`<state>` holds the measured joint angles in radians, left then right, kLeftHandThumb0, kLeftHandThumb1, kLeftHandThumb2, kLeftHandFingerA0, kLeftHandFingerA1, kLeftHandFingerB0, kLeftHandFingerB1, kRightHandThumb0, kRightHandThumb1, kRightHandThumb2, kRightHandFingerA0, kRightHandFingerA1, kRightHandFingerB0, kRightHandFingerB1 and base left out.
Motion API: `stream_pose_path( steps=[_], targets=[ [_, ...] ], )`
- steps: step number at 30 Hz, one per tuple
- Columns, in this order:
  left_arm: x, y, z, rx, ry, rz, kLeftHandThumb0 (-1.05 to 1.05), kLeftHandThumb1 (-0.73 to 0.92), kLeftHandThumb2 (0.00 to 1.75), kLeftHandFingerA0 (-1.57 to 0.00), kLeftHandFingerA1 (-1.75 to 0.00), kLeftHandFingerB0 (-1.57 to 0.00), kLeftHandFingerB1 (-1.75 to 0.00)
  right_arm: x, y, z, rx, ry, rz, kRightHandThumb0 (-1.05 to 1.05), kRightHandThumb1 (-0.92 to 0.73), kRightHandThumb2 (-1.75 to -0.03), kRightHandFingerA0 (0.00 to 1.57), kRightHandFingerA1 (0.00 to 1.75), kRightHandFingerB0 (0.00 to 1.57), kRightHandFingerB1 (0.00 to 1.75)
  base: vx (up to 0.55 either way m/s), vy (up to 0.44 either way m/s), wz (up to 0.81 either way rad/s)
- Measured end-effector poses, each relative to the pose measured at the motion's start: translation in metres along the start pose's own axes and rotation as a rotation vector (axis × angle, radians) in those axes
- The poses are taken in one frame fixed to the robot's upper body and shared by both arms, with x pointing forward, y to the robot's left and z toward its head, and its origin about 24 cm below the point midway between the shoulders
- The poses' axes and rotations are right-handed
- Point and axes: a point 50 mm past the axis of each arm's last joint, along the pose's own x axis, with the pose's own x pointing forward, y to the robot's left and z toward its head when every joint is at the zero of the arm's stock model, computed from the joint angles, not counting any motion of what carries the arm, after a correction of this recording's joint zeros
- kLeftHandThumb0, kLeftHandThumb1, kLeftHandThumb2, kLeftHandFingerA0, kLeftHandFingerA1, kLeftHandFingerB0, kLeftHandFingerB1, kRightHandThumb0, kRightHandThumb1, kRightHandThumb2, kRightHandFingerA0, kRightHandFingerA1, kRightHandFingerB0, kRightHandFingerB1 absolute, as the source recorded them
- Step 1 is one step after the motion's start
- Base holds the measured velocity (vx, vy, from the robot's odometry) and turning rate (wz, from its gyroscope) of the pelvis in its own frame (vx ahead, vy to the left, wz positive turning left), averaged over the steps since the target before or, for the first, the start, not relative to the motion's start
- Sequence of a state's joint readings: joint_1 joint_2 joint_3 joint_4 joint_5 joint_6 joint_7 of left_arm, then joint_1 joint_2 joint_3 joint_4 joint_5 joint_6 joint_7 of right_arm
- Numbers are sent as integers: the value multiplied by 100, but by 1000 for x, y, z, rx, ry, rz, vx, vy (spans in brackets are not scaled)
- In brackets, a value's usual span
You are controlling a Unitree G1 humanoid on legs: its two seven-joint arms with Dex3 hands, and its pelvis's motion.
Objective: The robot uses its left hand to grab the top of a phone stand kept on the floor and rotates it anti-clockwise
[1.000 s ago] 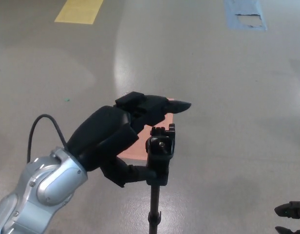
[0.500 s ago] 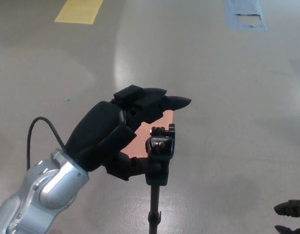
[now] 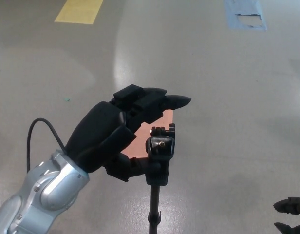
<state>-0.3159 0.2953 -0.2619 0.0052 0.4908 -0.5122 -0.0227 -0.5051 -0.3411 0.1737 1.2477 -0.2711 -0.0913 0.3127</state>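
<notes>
The phone stand [image 3: 159,156] is a thin black pole with a clamp head on top, rising from the bottom middle of the head view. My left hand [image 3: 116,136] is beside the head, on its left. The fingers [image 3: 172,102] stretch out over the clamp without closing on it. The thumb [image 3: 133,169] reaches in lower down and touches the neck under the head. The hand is open. Only the dark tips of my right hand [image 3: 290,215] show at the bottom right corner, apart and holding nothing.
A salmon-coloured rectangle [image 3: 142,139] lies on the grey floor behind the stand, mostly hidden by my hand. A yellow floor mark [image 3: 79,10] sits at the top left and a blue patch [image 3: 245,14] at the top right.
Since a second ago my left hand has risen a little and its fingers have lifted higher above the clamp head. It has barely moved in the last half second. The stand stays put.
</notes>
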Motion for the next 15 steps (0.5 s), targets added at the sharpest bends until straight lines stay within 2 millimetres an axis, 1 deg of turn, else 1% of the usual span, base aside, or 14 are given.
stream_pose_path(
  steps=[15],
  targets=[
    [1, -1, 1, 2, -3, -1, -21, 24, 82, -12, -52, -13, -51, 0, 0, 1, -4, 0, 0, -47, -69, -79, 33, 46, 14, 36, 0, 0, 0]
  ],
)
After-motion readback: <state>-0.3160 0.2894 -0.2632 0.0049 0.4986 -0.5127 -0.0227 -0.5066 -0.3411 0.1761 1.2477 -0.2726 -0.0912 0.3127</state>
